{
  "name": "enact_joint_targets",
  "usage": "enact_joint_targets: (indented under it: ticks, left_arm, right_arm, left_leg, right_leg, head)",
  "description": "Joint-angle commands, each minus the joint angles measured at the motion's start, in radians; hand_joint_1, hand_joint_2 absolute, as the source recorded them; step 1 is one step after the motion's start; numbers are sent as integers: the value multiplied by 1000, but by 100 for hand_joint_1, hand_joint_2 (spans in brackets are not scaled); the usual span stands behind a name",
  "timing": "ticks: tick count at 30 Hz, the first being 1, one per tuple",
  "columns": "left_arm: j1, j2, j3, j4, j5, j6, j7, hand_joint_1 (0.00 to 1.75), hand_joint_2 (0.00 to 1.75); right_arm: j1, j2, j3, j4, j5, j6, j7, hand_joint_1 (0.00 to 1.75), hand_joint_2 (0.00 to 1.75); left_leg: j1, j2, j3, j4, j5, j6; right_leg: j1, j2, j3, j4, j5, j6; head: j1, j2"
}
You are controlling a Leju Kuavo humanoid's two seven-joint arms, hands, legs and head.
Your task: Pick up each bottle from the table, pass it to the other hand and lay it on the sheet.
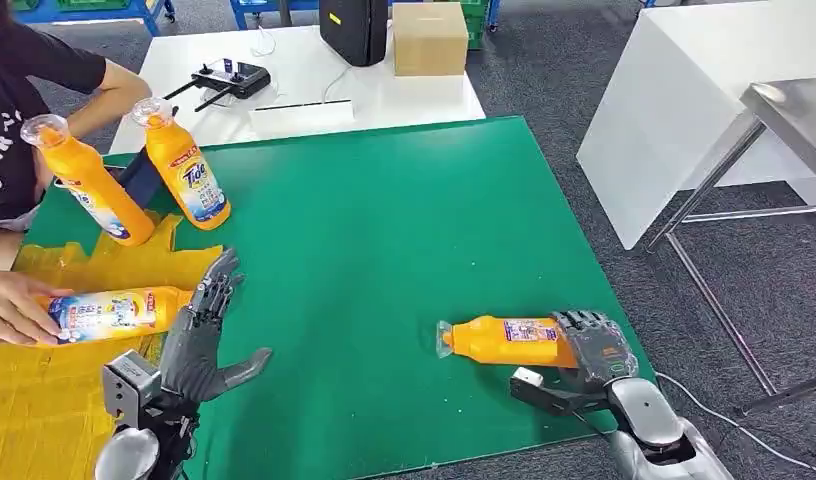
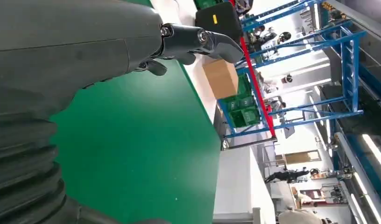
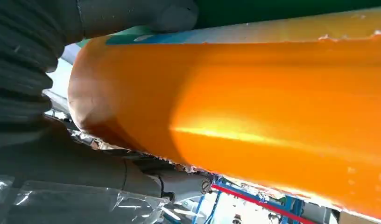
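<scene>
Bright even overhead light; soft shadows; glare streak on close, blurred bottle (image 3: 254,116)

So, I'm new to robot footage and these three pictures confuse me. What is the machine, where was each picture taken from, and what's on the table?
It is a humanoid robot with two silver arms. The wide picture looks down from its head; the other two come from cameras at its wrists and are turned.

On the green table the right hand grips an orange bottle lying on its side, the orange mass in the right wrist picture. The left hand is open and holds nothing.

A person's hand holds another bottle lying on the yellow sheet. Two more bottles stand behind it.
</scene>
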Motion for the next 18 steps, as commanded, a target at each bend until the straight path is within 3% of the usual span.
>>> enact_joint_targets:
  ticks: [1, 6, 10, 15, 18]
  left_arm:
    - [-32, -10, -3, 61, 4, 0, 6, 0, 175]
    - [-33, -12, -5, 57, 4, -2, 7, 0, 175]
    - [-34, -11, -31, 53, -4, -19, 31, 0, 175]
    - [-51, -7, -139, 110, -14, -37, 64, 0, 175]
    - [-79, 4, -205, 165, 21, -70, 89, 0, 175]
  right_arm:
    - [-8, 23, 41, 99, 6, 15, 6, 175, 175]
    - [-30, 62, 29, 105, 42, -30, 18, 175, 175]
    - [-42, 162, -21, 75, 9, -152, 11, 175, 175]
    - [-54, 359, -128, -26, -289, -301, -160, 175, 175]
    - [-71, 404, -137, -63, -445, -319, -232, 175, 175]
  left_leg:
    - [3, -5, 2, -1, 0, -2]
    - [3, -5, 1, -1, 1, -2]
    - [2, 0, 2, -1, 0, -2]
    - [1, 0, 0, -1, 0, -2]
    - [3, -1, -1, 0, 0, -4]
  right_leg:
    - [2, 0, 3, -3, 1, -1]
    - [2, 0, 4, -3, 1, -1]
    - [1, 2, 4, -2, 1, -1]
    - [1, 2, 1, 0, 1, -2]
    - [2, 4, -2, 1, 0, -3]
  head:
    - [0, 0]
    - [0, 0]
    - [0, 0]
    - [0, 0]
    - [-1, 0]
